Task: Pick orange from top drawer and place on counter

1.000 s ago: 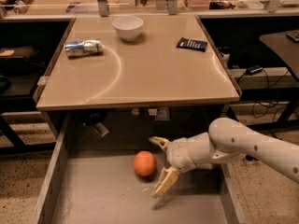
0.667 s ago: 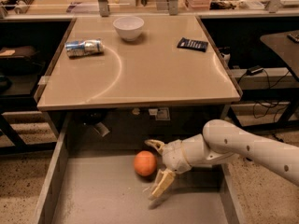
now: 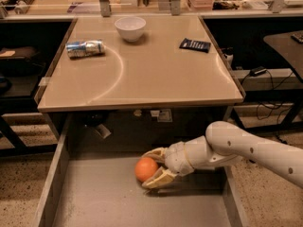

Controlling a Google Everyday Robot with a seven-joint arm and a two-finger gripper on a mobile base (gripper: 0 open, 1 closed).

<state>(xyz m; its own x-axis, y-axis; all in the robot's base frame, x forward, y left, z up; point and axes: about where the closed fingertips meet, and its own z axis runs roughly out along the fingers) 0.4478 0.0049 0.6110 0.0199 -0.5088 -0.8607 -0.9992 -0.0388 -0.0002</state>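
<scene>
The orange (image 3: 146, 168) lies on the grey floor of the open top drawer (image 3: 104, 202), near its middle, just below the front edge of the counter (image 3: 142, 65). My gripper (image 3: 152, 169) reaches in from the right on a white arm (image 3: 251, 150). Its two tan fingers (image 3: 161, 178) sit on either side of the orange, one behind it and one in front of it, close against it. The orange rests on the drawer floor.
On the counter lie a white bowl (image 3: 130, 28) at the back, a crushed silver can (image 3: 85, 48) at the left and a dark packet (image 3: 195, 45) at the right. The drawer's side walls (image 3: 52, 174) bound the space. Cables and shelving stand at the right.
The gripper has moved left and its fingers have drawn in from a wide spread to sit closely around the orange. The orange has moved slightly towards the front.
</scene>
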